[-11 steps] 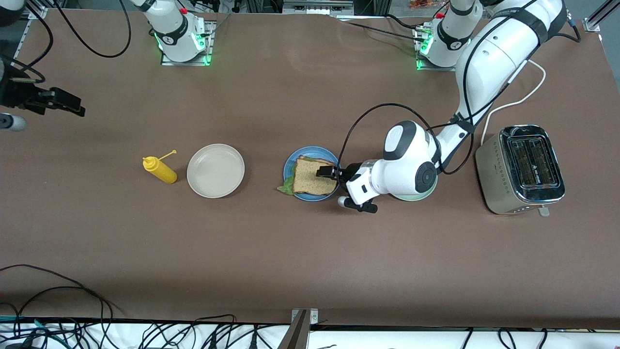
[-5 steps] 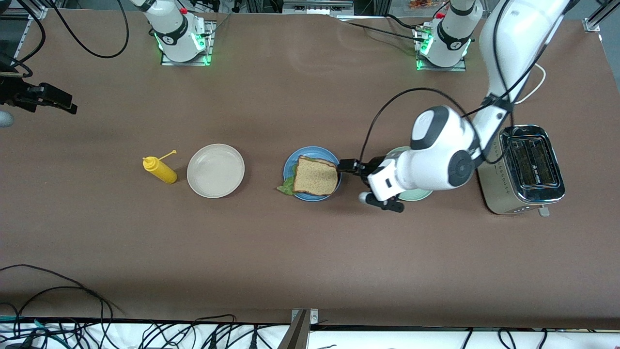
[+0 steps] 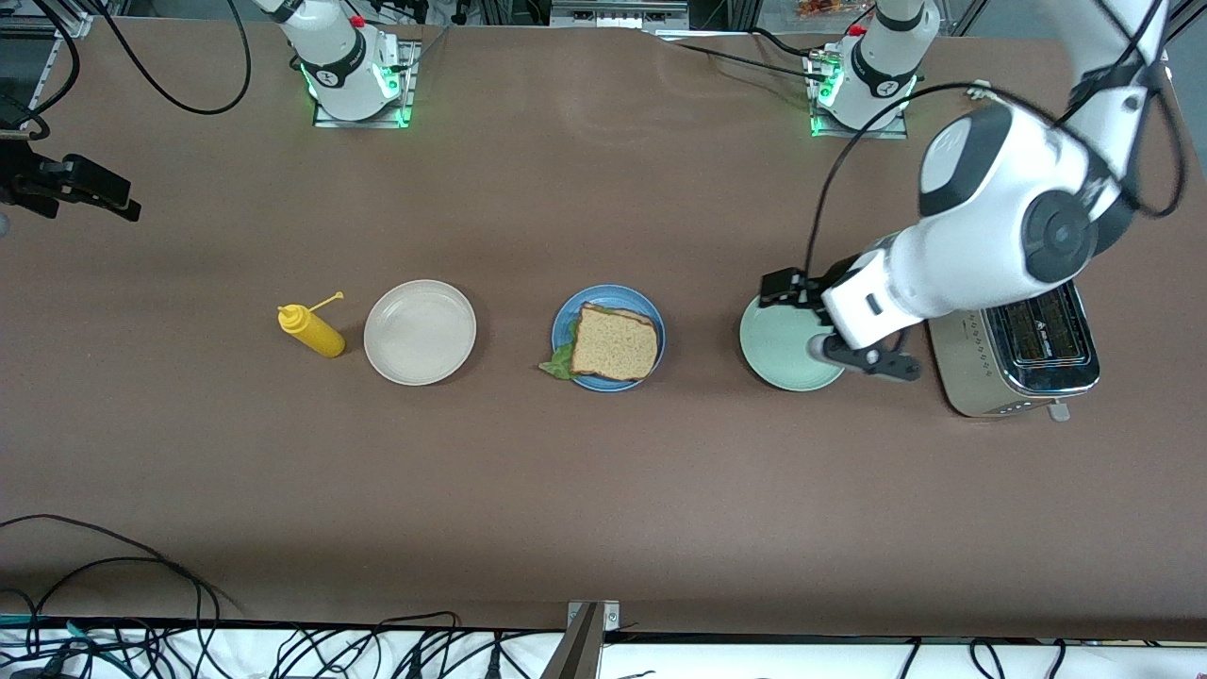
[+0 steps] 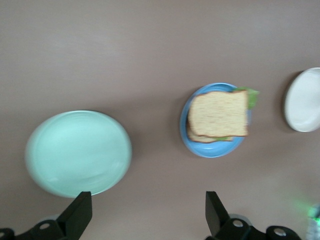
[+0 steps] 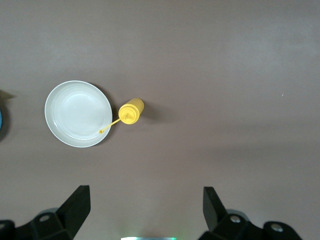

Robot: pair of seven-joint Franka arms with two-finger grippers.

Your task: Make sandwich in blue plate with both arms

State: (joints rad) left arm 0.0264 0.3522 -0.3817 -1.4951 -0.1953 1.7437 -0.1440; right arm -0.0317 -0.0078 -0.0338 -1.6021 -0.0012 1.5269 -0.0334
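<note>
1. Brown table fills the front view; black cables lie along its edge nearest the front camera, and the robots' bases stand along the opposite edge.
2. Only part of the right gripper shows, at the right arm's end of the table, and its arm is cut off by the frame. In the right wrist view its fingers stand wide apart with nothing between them, over bare table near the beige-white plate and the yellow squeeze bottle.
3. The left arm bends down from above the toaster and covers part of it. The left gripper hangs over the rim of the pale green plate, fingers spread and empty.
4. The sandwich lies on the blue plate near the middle of the table, between the beige-white plate and the pale green one. Its lower slice is mostly hidden; a green lettuce leaf sticks out over the plate's rim.
5. Wide bare table lies between the plates and the edge nearest the front camera.
</note>
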